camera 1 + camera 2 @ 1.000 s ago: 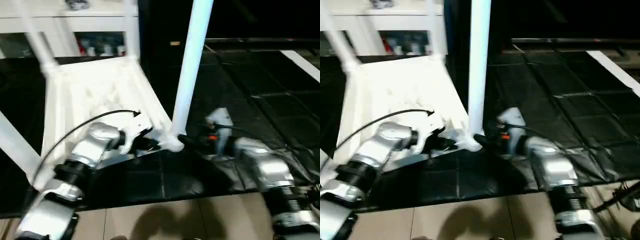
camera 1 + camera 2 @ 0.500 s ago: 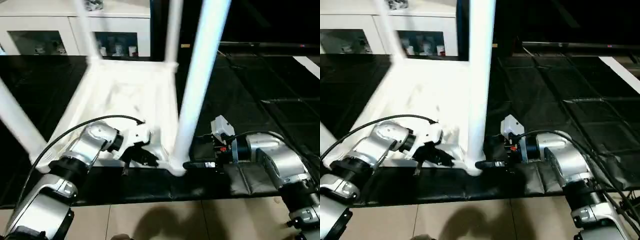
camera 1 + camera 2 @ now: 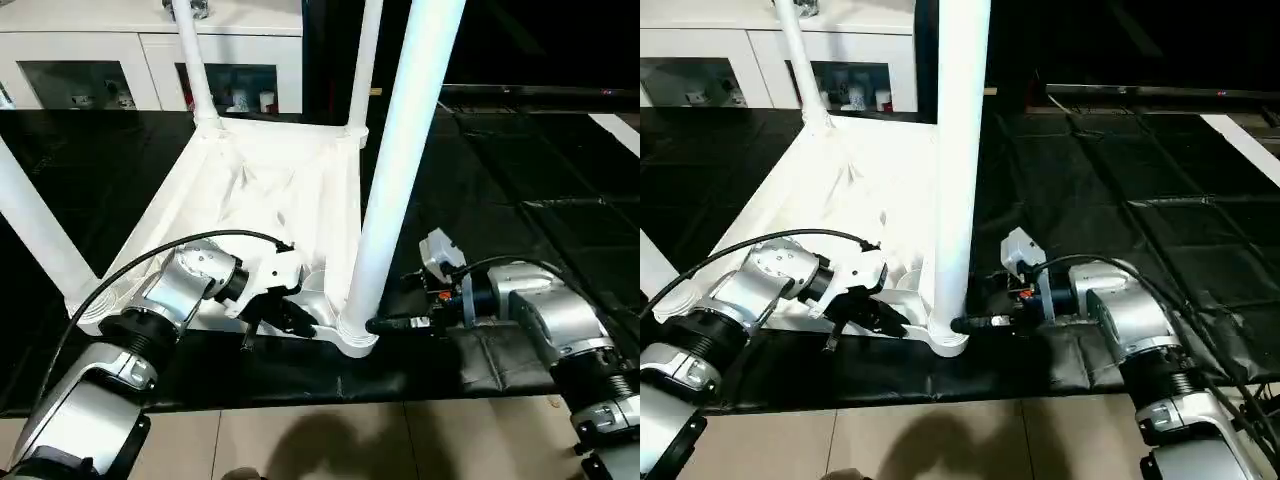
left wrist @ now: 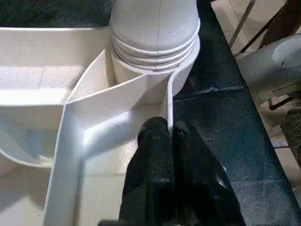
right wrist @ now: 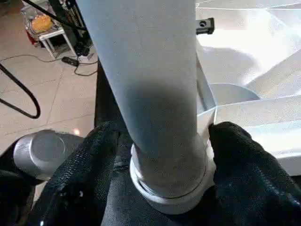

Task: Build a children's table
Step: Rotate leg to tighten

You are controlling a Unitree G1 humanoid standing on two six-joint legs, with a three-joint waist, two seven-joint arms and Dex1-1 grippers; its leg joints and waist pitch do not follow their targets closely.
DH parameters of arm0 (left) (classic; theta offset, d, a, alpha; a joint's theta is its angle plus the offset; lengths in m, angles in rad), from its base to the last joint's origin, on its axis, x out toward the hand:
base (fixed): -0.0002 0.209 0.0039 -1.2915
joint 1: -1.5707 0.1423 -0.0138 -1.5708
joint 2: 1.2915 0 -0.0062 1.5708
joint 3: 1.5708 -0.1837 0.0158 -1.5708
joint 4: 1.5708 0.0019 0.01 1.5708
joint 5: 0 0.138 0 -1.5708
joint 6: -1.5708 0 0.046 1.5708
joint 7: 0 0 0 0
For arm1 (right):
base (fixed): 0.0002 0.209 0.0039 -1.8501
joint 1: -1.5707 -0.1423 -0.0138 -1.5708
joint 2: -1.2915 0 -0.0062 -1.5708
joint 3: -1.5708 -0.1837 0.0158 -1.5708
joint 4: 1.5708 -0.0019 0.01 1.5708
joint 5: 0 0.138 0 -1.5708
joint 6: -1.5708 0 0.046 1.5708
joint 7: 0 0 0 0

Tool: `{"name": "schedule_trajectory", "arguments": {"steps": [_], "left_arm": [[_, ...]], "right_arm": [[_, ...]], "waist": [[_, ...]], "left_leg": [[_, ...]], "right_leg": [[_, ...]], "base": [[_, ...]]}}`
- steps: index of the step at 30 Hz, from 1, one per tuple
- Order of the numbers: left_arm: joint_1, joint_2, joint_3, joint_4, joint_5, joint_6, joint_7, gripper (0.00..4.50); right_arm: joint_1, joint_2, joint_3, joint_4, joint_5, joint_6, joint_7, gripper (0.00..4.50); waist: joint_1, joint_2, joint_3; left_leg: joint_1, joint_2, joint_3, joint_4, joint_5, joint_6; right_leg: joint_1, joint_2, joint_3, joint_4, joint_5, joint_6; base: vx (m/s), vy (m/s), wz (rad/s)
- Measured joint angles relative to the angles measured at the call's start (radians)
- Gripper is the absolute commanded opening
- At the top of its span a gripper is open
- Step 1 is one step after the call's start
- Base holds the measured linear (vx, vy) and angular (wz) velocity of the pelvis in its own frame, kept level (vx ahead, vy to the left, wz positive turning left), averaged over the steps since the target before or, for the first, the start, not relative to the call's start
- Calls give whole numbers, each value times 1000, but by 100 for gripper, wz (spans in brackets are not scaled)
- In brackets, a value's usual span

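The tabletop (image 3: 255, 215) lies upside down on the black surface (image 3: 520, 200), with its ribbed underside facing up. Four legs stand up from its corner sockets. The near leg (image 3: 395, 160) rises from the socket (image 3: 355, 335) at the front right corner, close to the front edge of the surface. The far right leg (image 3: 365, 60) and the far left leg (image 3: 193, 62) stand at the back corners, and another leg (image 3: 35, 235) stands at the front left corner.

The left pincer (image 4: 168, 136) is closed, its two black fingers pressed together. In the left wrist view they sit over the front rim wall of the tabletop, just beside the near socket; I cannot tell whether the rim is pinched between them.

The right pincer (image 5: 160, 136) is open around the foot of the near leg, just above the socket. One finger (image 5: 84, 160) is on each side of the tube. The fingers look very close to the leg, but I cannot tell whether they press on it.

Behind the surface stands a white cabinet (image 3: 150, 45) with glass doors. In front of the surface is a light tiled floor (image 3: 350, 440).
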Motion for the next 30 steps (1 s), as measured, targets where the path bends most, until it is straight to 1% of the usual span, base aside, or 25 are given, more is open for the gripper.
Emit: {"name": "schedule_trajectory", "arguments": {"steps": [3,4,5,6,9,13,24,26,30], "left_arm": [[-2,-1,0,8,0,-7,-1,0],[-2,-1,0,8,0,-8,-1,0],[-3,-1,0,9,1,-9,-2,0],[-3,-1,0,10,1,-10,-2,0],[-3,-1,0,12,1,-12,-2,0],[-3,-1,0,17,2,-18,-3,0],[-3,-3,1,20,2,-18,-3,0],[-3,-12,9,20,1,-7,-1,0],[-3,-34,18,20,-3,45,21,0]], "right_arm": [[0,4,6,5,2,-1,6,286],[0,5,6,5,2,-1,6,273],[-3,8,6,8,2,-2,7,273],[-7,10,6,9,2,-2,8,257],[-21,12,8,17,1,-6,9,239],[-25,18,8,32,0,-26,10,201],[-22,17,8,27,0,-22,12,193],[-7,12,3,6,1,-12,10,193],[55,24,-31,-48,18,22,-37,193]], "waist": [[0,0,0],[0,0,0],[0,0,0],[0,0,0],[0,0,0],[-1,0,0],[0,0,0],[4,0,0],[17,0,-1]], "left_leg": [[0,0,0,0,0,0],[0,0,0,0,0,0],[0,0,0,0,0,0],[0,0,0,0,0,0],[0,0,0,0,0,0],[0,0,0,0,0,0],[0,0,0,0,0,0],[0,0,0,0,0,0],[4,0,1,0,0,0]], "right_leg": [[0,0,0,0,0,0],[0,0,0,0,0,0],[0,0,0,0,0,0],[0,0,0,0,0,0],[0,0,0,0,0,0],[0,0,0,0,0,0],[0,0,0,0,0,0],[1,0,0,0,0,0],[3,-1,0,0,0,0]], "base": [[0,0,0],[0,0,0],[0,0,0],[0,0,0],[0,0,0],[0,0,0],[0,0,0],[0,0,0],[0,0,0]]}}
